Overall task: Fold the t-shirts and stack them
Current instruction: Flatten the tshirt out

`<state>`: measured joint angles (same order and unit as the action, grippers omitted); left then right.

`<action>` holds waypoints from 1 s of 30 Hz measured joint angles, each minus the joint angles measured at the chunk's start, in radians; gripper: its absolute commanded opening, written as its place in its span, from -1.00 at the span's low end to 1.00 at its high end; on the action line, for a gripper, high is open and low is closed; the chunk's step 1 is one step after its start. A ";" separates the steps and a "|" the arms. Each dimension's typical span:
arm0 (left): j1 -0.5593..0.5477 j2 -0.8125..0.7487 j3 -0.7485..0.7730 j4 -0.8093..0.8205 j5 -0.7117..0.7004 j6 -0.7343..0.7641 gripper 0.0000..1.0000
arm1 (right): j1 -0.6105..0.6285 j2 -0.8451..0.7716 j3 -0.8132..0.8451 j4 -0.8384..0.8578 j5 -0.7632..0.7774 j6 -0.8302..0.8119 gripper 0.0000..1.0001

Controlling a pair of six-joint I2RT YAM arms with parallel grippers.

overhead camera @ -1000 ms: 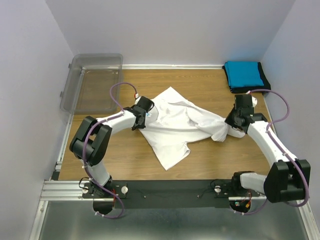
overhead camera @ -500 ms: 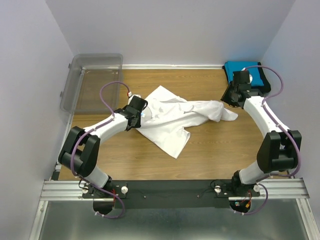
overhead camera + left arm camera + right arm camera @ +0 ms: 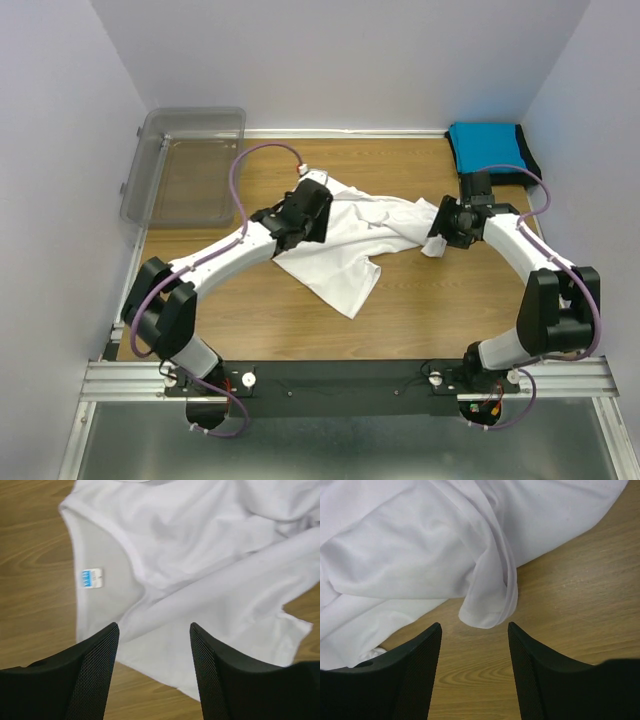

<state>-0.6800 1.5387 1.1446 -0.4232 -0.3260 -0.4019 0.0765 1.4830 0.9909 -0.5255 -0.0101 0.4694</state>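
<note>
a: nearest first. checked the left gripper point(image 3: 154, 627)?
b: yep. found jaws spread apart, nothing pinched between. hovered over the white t-shirt point(image 3: 200, 570), right by the collar and the small blue neck label point(image 3: 91, 577).
a: and the right gripper point(image 3: 474, 626)?
b: same deal. released too, jaws wide, clamped on nothing. hung above a folded-over edge of the white cloth, with bare table point(image 3: 570, 605) wood just beside.
a: placed the white t-shirt where?
b: logged it mid-table, crumpled and bunched, not folded. stretched between both grippers, with one flap toward the near edge.
a: further back?
b: noted the bright blue t-shirt point(image 3: 487, 148) folded flat in the far right corner. sat on top of the black t-shirt point(image 3: 527, 160), seen only as a dark rim along the side. well apart from the white t-shirt.
a: far left?
b: marked a clear plastic bin point(image 3: 140, 180) at the far left corner, partly past the table edge.
</note>
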 measured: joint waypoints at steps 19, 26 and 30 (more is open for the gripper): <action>-0.057 0.261 -0.045 0.061 0.173 0.032 0.15 | 0.000 0.148 -0.039 0.049 0.059 0.013 -0.99; -0.057 0.195 -0.129 0.084 0.211 0.023 0.14 | -0.009 0.137 0.101 0.024 0.115 0.000 -0.99; -0.057 0.158 -0.169 0.085 0.222 0.012 0.13 | -0.052 0.108 0.275 0.027 0.148 -0.011 -0.99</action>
<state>-0.7372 1.6966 0.9760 -0.3378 -0.1036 -0.3897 0.0246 1.5906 1.2663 -0.4988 0.1379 0.4587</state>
